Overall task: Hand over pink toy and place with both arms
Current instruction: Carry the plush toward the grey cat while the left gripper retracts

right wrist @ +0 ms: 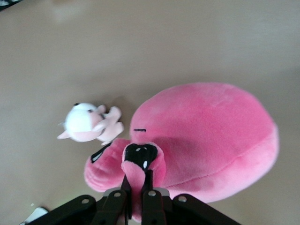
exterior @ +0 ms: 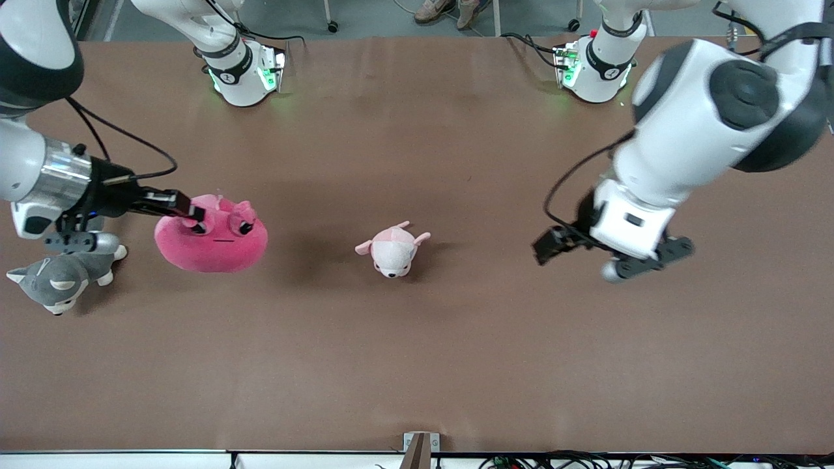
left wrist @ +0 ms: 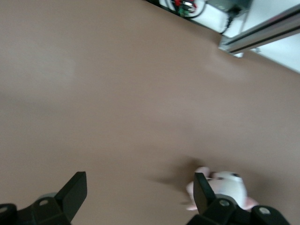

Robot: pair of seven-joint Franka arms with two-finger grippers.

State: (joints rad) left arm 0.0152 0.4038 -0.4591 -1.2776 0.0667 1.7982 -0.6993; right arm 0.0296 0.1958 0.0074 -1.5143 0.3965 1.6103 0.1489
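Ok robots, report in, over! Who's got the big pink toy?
Right gripper shut on pink toy, lifted. Left gripper open, moving over bare table. Puppy plush sits between them.

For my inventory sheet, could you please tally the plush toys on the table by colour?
Hot pink: 1, the pink toy, pinched by the right gripper
Pale pink and white: 1, the puppy plush
Grey and white: 1, the husky plush
Total: 3
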